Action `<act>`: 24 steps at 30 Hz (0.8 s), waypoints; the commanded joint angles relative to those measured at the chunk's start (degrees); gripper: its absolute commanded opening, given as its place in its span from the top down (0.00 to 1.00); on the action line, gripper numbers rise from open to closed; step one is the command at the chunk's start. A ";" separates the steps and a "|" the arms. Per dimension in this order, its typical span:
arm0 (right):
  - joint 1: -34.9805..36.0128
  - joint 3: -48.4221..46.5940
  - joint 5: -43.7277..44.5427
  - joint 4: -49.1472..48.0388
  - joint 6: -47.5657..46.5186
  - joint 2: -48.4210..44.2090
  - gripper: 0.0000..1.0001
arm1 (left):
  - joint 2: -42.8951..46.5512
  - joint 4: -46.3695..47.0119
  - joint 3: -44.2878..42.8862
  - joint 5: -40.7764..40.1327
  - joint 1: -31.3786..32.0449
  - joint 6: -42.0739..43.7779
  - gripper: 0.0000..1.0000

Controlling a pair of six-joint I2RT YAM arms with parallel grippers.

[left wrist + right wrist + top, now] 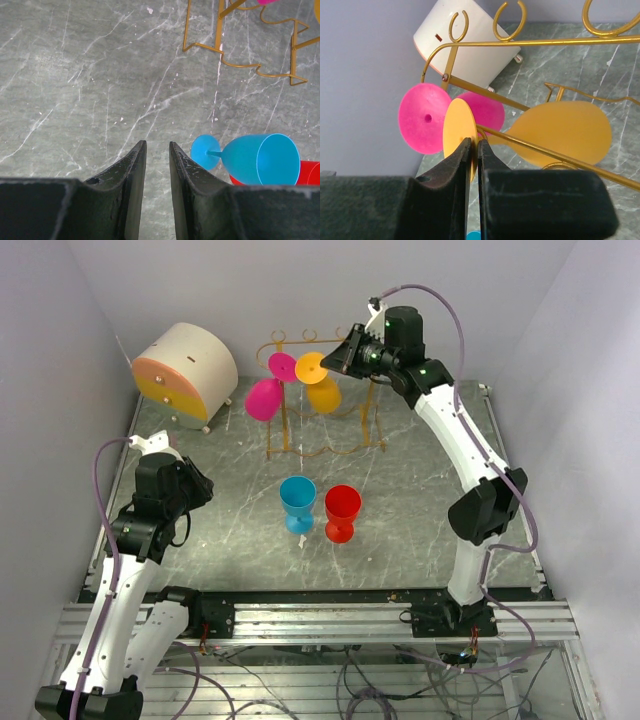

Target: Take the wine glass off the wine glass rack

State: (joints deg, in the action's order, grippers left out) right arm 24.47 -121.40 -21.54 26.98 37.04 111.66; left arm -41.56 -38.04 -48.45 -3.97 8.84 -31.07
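Gold wire, matt plastic, marble-look tabletop.
The wine glass rack (545, 43) is thin, shiny golden metal wire. The yellow wine glass (560, 132) and pink glass (422, 125) look like smooth, opaque matt plastic. The table (75, 75) is grey, marble-patterned, faintly sheened.

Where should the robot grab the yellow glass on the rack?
Pinch the yellow glass by its round foot, coming from the robot's right. It hangs upside down on the rack; the foot sticks out on top while wires crowd the bowl. The right gripper looks closed there.
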 commanded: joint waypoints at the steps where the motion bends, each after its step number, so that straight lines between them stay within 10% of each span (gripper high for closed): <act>1: 0.18 3.59 1.58 -3.55 1.20 -2.92 0.98 | 0.65 0.95 0.19 -1.28 -0.05 -0.13 0.64; 24: -0.84 17.83 -3.23 -22.67 12.86 -11.44 1.00 | 0.69 0.78 0.15 -1.40 -0.06 -0.13 0.64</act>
State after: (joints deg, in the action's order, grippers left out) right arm 23.86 -104.55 -22.96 8.19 48.27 102.65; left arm -41.56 -38.04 -48.45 -4.32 8.84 -31.07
